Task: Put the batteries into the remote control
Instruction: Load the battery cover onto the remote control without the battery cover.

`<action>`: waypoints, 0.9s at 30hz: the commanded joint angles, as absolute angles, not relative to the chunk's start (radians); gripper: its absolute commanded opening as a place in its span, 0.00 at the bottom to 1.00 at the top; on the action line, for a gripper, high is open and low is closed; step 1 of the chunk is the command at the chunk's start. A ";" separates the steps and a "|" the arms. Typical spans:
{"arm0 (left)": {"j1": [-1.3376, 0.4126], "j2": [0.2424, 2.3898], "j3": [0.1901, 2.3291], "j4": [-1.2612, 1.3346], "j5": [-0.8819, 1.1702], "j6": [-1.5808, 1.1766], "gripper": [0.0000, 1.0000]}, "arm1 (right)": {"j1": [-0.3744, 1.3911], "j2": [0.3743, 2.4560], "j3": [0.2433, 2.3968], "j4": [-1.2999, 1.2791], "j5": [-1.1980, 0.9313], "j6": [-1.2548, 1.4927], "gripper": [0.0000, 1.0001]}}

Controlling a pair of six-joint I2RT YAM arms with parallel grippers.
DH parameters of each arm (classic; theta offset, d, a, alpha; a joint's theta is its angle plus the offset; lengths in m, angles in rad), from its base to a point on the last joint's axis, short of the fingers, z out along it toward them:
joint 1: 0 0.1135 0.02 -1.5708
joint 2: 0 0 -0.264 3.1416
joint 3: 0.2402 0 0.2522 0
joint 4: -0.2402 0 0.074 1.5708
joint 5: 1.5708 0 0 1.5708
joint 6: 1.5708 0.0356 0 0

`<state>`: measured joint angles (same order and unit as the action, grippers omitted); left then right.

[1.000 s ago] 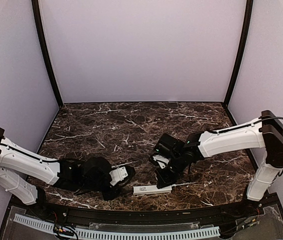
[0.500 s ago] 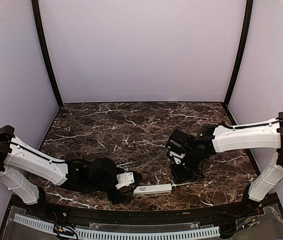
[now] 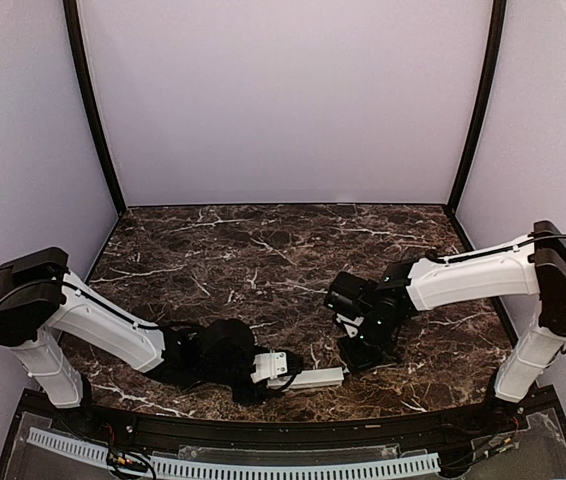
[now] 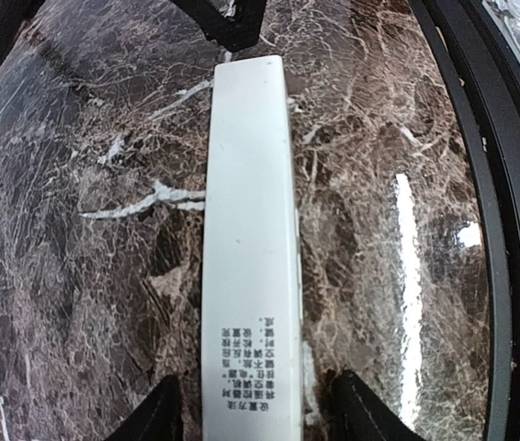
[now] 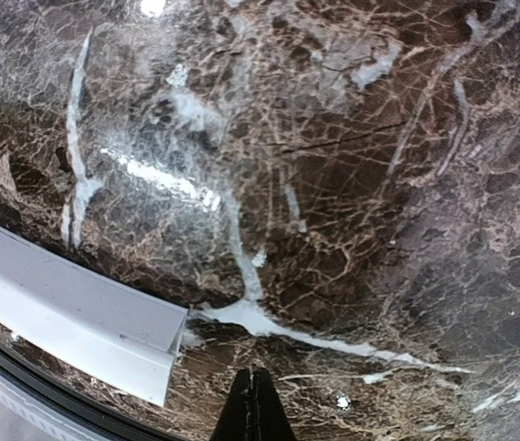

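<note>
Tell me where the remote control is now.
Top view: the remote control lies at the table's front edge, one end between the left gripper's fingers.

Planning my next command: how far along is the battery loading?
Done: unclear; no batteries visible anywhere. In hand: the open left gripper straddles one end of the remote control on the table; the right gripper is shut, empty. Left: checking they are loaded.

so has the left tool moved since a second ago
Yes. The left tool has slid right along the table's near rail and now straddles one end of the remote control.
</note>
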<state>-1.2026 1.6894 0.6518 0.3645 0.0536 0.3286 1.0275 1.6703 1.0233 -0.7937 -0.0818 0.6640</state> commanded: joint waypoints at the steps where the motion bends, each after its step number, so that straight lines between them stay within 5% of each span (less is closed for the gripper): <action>1: -1.198 1.705 0.653 0.302 0.081 0.321 0.54 | 1.038 1.705 1.023 -0.763 -0.090 0.668 0.00; 27: -1.198 1.749 0.674 0.278 0.105 0.292 0.35 | 1.161 1.902 1.226 -0.847 -0.005 0.709 0.00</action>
<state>-1.2007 1.7142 0.6727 0.3466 0.1093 0.2913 1.1492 1.8706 1.2083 -0.8989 -0.0124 0.7185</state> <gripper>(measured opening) 0.350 0.003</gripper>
